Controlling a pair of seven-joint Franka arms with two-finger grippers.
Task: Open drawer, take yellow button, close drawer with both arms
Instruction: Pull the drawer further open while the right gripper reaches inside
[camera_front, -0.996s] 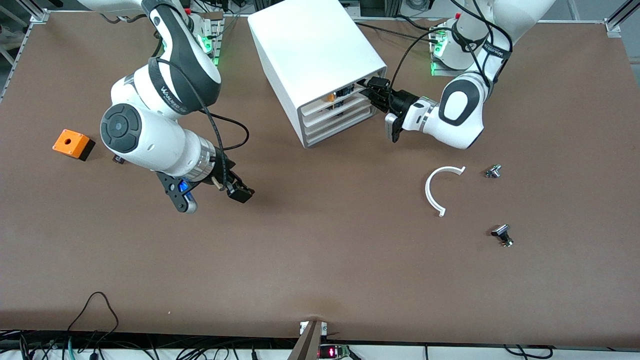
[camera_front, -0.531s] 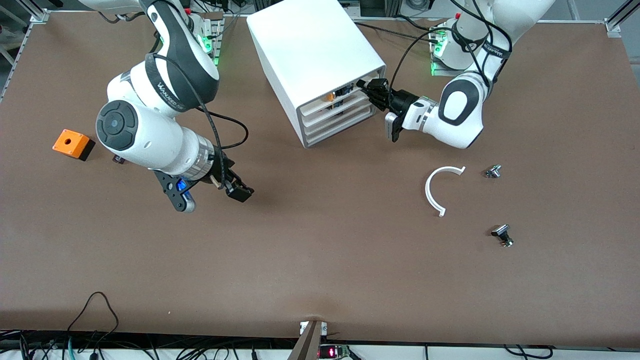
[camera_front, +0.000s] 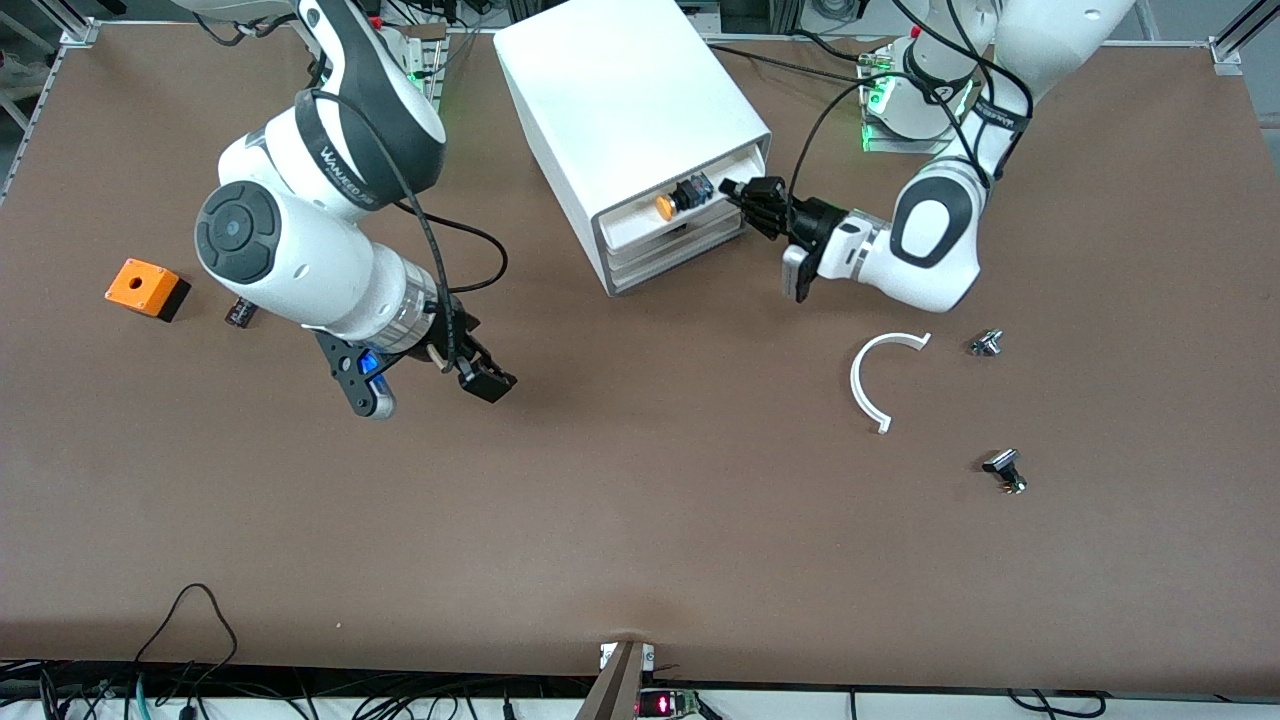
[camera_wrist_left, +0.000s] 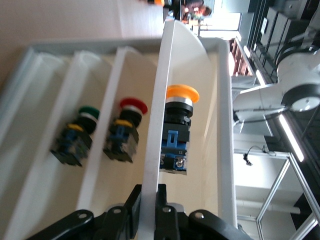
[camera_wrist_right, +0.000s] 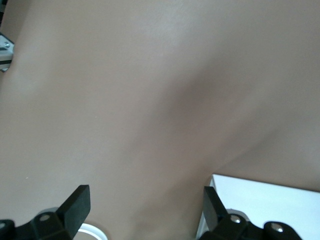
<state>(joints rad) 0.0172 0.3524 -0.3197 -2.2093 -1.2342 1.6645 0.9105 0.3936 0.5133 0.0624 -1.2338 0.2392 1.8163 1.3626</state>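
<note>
Two arms: both in view over the counter (camera_front: 640, 560).
Left claw (camera_front: 738, 189): clamped on the front edge of the drawer (camera_front: 690, 212), at the end toward the left arm's base; in the left wrist view its black fingers (camera_wrist_left: 162, 215) pinch the thin white wall (camera_wrist_left: 155, 150).
Drawer: uppermost of four in the white cabinet (camera_front: 620, 90), pulled partly out.
Button (camera_front: 682, 195): lying in the open drawer, orange-yellow cap toward the right arm's end; untouched.
Right claw (camera_front: 487, 380): fingers spread apart, holding nothing, hanging over bare counter nearer the front camera than the cabinet; this arm waits.
Done: opening looks well under way, the button exposed.
Left: probably a little more pull, then the pick, likely by the right claw, then closing.
Lower drawers: shut.
</note>
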